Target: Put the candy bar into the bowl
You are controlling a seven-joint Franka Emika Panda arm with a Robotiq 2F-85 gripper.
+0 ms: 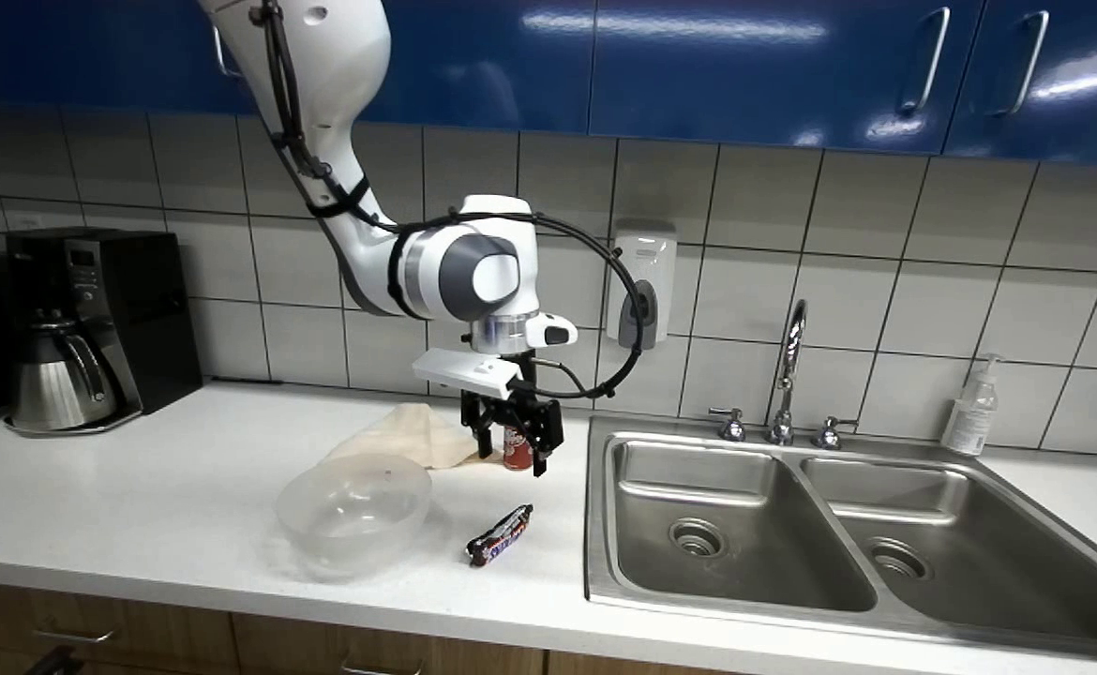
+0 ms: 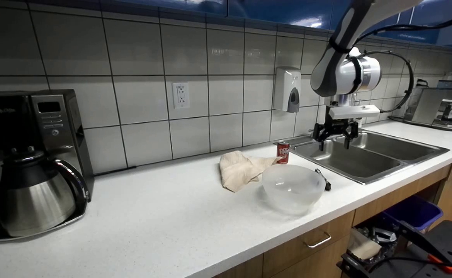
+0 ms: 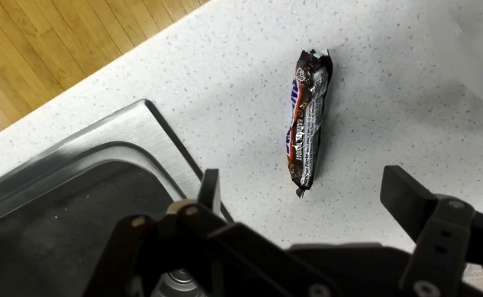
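Observation:
A candy bar in a dark brown wrapper (image 1: 500, 535) lies flat on the white counter, between the bowl and the sink. It also shows partly behind the bowl in an exterior view (image 2: 323, 180) and lengthwise in the wrist view (image 3: 306, 123). The translucent white bowl (image 1: 353, 516) stands upright on the counter and looks empty; it also shows in an exterior view (image 2: 293, 189), and its edge in the wrist view (image 3: 472, 49). My gripper (image 1: 512, 457) is open and empty, pointing down above the counter. In the wrist view its fingers (image 3: 301, 183) are wide apart, with the bar ahead between them.
A red soda can (image 2: 283, 152) and a crumpled beige cloth (image 2: 241, 170) are behind the bowl. The steel double sink (image 1: 600, 534) with a faucet (image 1: 786, 375) borders the bar's other side. A coffee maker (image 2: 62, 116) stands farther along the counter.

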